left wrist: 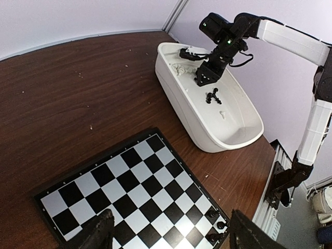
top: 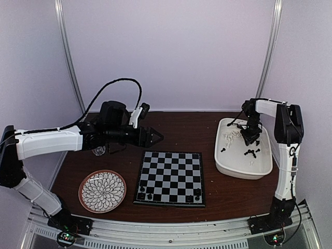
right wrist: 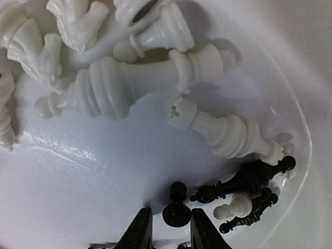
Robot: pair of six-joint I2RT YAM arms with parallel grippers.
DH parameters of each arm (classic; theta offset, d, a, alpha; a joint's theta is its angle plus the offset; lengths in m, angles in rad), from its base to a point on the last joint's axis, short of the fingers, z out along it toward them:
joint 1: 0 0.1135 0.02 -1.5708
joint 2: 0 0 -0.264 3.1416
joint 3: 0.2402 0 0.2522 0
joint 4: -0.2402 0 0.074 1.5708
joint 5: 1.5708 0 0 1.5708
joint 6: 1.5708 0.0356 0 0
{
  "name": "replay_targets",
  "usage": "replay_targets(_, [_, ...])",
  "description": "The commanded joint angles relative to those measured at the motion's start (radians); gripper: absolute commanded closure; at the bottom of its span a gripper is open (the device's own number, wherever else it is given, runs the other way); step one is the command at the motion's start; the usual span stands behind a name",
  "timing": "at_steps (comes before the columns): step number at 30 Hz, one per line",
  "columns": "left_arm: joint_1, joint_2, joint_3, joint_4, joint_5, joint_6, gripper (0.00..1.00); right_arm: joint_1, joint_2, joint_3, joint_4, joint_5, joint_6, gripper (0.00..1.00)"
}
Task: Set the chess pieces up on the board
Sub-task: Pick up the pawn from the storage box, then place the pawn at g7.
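My right gripper (right wrist: 170, 224) straddles a black pawn (right wrist: 176, 199) in the tub (top: 244, 174), lined up to lift it (pinched? can't tell); left gripper (left wrist: 174, 233) hangs spread wide.

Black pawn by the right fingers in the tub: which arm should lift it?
Right. The right gripper is down in the white tub, fingers flanking the black pawn; the left gripper hangs open, away beyond the board.

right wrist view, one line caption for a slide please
right gripper straddling an upright black pawn in the white plastic tub, white chess pieces lying heaped behind
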Motion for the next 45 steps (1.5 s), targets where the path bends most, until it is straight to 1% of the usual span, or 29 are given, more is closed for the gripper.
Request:
replay_targets(1, [-0.005, -0.01, 0.003, 0.015, 0.007, 0.001, 0.24, -0.008, -0.014, -0.024, 0.024, -0.008, 0.011, 0.71])
replay_targets(12, [-0.006, -0.011, 0.006, 0.012, 0.006, -0.004, 0.24, -0.008, 0.012, 0.005, 0.051, -0.009, 0.005, 0.71])
replay_targets(18, [-0.005, 0.001, 0.019, 0.006, 0.01, -0.002, 0.24, -0.008, 0.031, 0.009, 0.059, -0.04, -0.001, 0.72])
replay_targets(23, [-0.006, 0.008, 0.028, 0.003, 0.015, -0.002, 0.24, -0.009, 0.025, -0.003, 0.06, -0.051, -0.003, 0.79])
replay_targets(25, [-0.005, 0.009, 0.031, 0.002, 0.014, -0.001, 0.24, -0.008, 0.0, -0.031, 0.074, -0.055, -0.002, 0.81])
replay_targets(30, [-0.006, 0.01, 0.04, 0.001, 0.015, 0.004, 0.24, -0.007, -0.151, -0.119, 0.098, -0.056, 0.001, 0.83])
replay_targets(32, [-0.01, 0.009, 0.047, 0.004, 0.028, 0.007, 0.24, 0.001, -0.226, -0.159, 0.093, -0.085, -0.007, 0.84])
replay_targets(35, [-0.03, 0.004, 0.056, 0.003, 0.028, 0.051, 0.24, 0.006, -0.357, -0.226, 0.091, -0.144, -0.031, 0.84])
replay_targets(36, [-0.035, 0.003, 0.059, 0.002, 0.029, 0.069, 0.25, 0.006, -0.403, -0.248, 0.088, -0.192, -0.049, 0.84])
replay_targets(40, [-0.04, 0.016, 0.093, -0.014, 0.084, 0.113, 0.26, 0.097, -0.587, -0.338, 0.053, -0.433, -0.16, 0.84])
replay_targets(43, [-0.043, 0.042, 0.135, -0.024, 0.189, 0.117, 0.28, 0.185, -0.699, -0.364, 0.02, -0.595, -0.209, 0.83])
replay_targets(45, [-0.044, 0.06, 0.15, -0.003, 0.26, 0.084, 0.29, 0.267, -0.751, -0.351, 0.022, -0.641, -0.199, 0.82])
